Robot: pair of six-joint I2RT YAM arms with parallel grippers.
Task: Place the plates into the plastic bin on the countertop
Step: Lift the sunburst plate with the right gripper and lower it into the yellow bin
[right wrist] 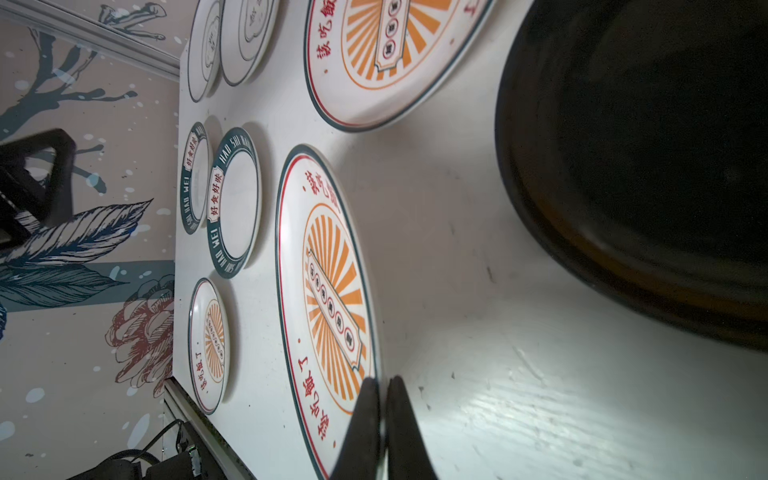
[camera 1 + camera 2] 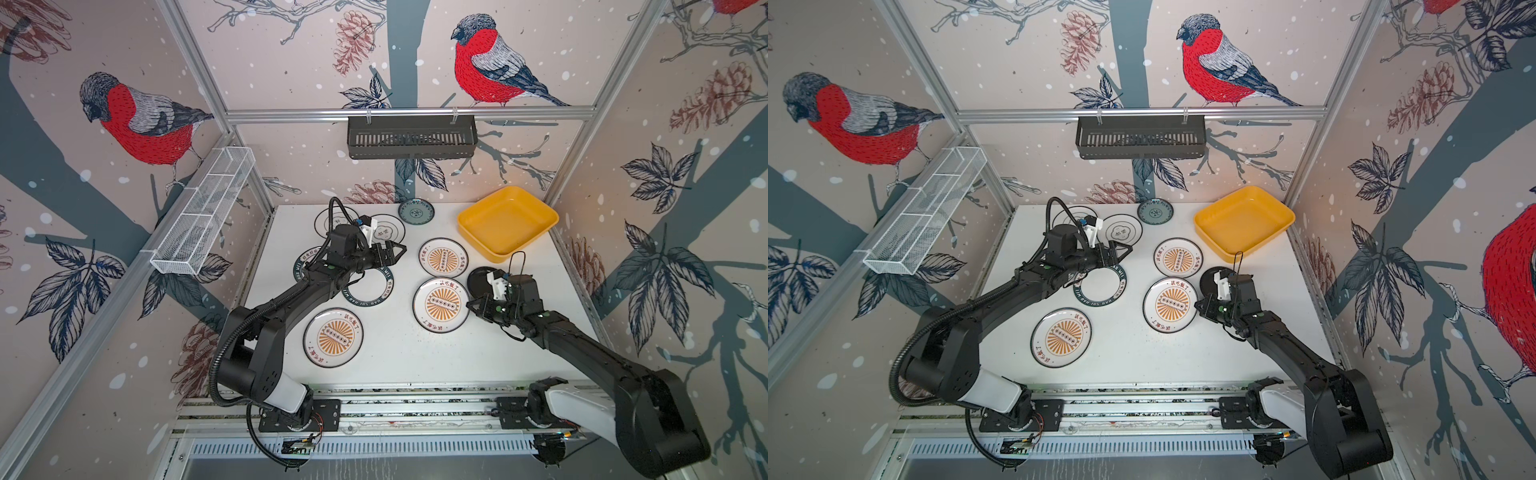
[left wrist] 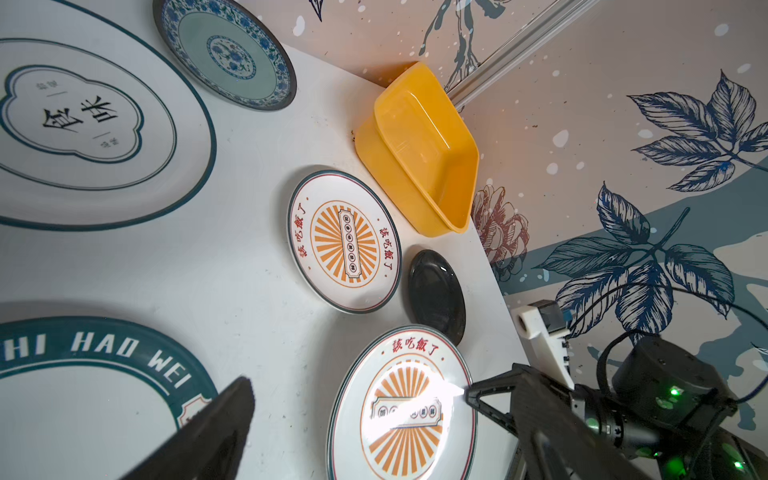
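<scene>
My right gripper [image 2: 471, 305] is shut on the rim of a sunburst plate [image 2: 441, 305]; the right wrist view shows that plate [image 1: 328, 282] with its edge pinched between the fingertips [image 1: 370, 399]. Behind this gripper lies the black plate [image 2: 478, 279]. The yellow plastic bin [image 2: 507, 224] stands empty at the back right. My left gripper [image 2: 397, 251] hangs open above a lettered-rim plate [image 2: 368, 291], holding nothing. Two more sunburst plates [image 2: 443, 257] [image 2: 333, 337], a teal plate [image 2: 416, 212] and two thin-rimmed plates [image 2: 388, 228] [image 2: 332, 220] lie on the countertop [image 2: 395, 361].
A second lettered-rim plate [image 2: 301, 266] is partly hidden under the left arm. A black slatted basket [image 2: 411, 137] hangs on the back rail. A white wire rack [image 2: 203, 212] hangs on the left wall. Aluminium framing edges the table.
</scene>
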